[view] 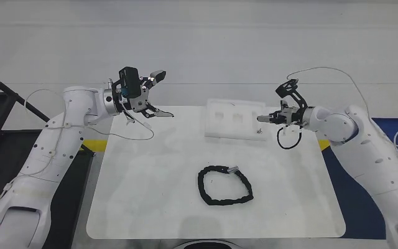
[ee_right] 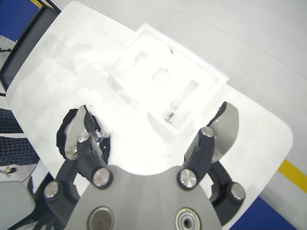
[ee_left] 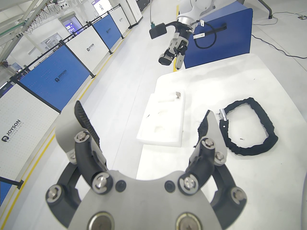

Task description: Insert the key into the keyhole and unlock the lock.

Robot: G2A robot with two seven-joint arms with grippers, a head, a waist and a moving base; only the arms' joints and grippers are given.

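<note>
Key (ee_right: 169,118), small and metal, is being carried by a white foam tray (view: 214,124). It is sitting on the tray's end toward the table's right edge, just beside a long slot cut in the foam. It is standing upright in the foam.

The tray is being supported by the white table (view: 155,199) along its far edge, a little right of the middle.

The lock (view: 203,183), a black fabric-covered cable bent into a loop with a short silver metal end, is being seen lying flat near the table's middle. It is well apart from the tray and nearer the front edge.

The right gripper (ee_right: 154,106) is being held in the air above the tray's right end, near the key but apart from it. Its fingers are being held spread wide with nothing between them.

The left gripper (ee_left: 143,108) is being held in the air over the table's far left corner, well apart from tray and lock. Its fingers are likewise being held spread wide, gripping nothing.
</note>
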